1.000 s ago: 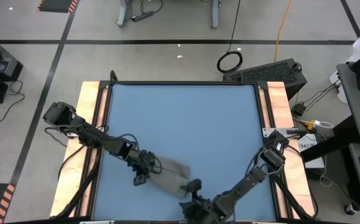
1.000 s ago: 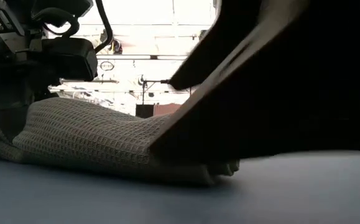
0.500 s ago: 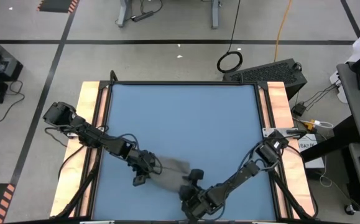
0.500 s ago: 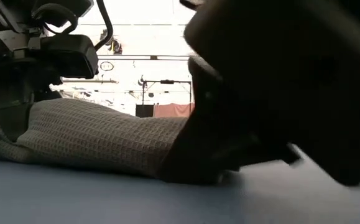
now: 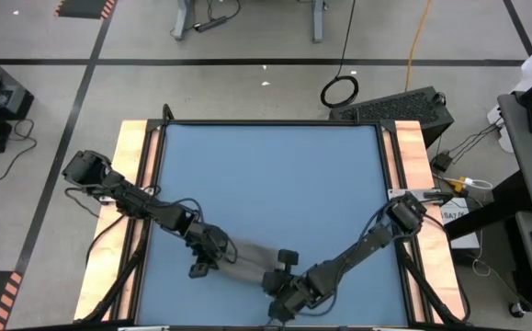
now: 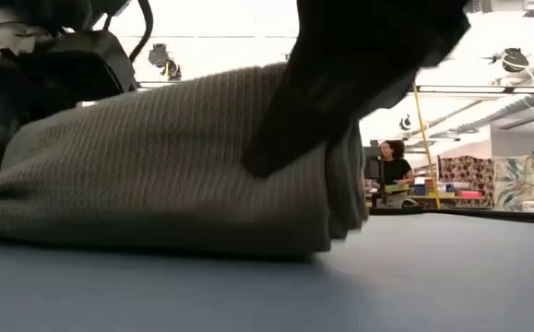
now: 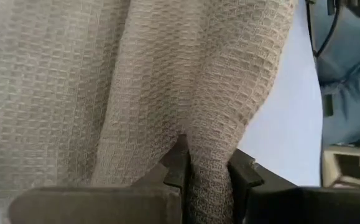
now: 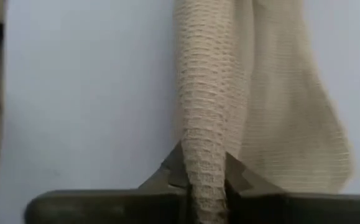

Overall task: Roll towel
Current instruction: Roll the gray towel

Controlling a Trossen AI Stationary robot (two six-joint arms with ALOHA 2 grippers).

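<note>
Shifted since prev frame: right gripper [image 5: 267, 279] jaws now clamped on a fold of grey waffle-weave fabric towel [image 5: 247, 262] (wrist view: fold pinched btwn fingers [image 8: 167, 173]). Left gripper [image 5: 212, 257] at towel's left end, jaws closed on a pinch of cloth [image 7: 207, 168]. Towel bunched into thick roll, lying on blue tabletop [image 5: 275, 184] near front edge, btwn both grippers. Low view: roll [image 6: 156, 175] fills frame; person [image 6: 394, 175] seated in room behind.

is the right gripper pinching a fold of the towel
Yes, in the right wrist view the right gripper is shut on a ridge of the towel.
</note>
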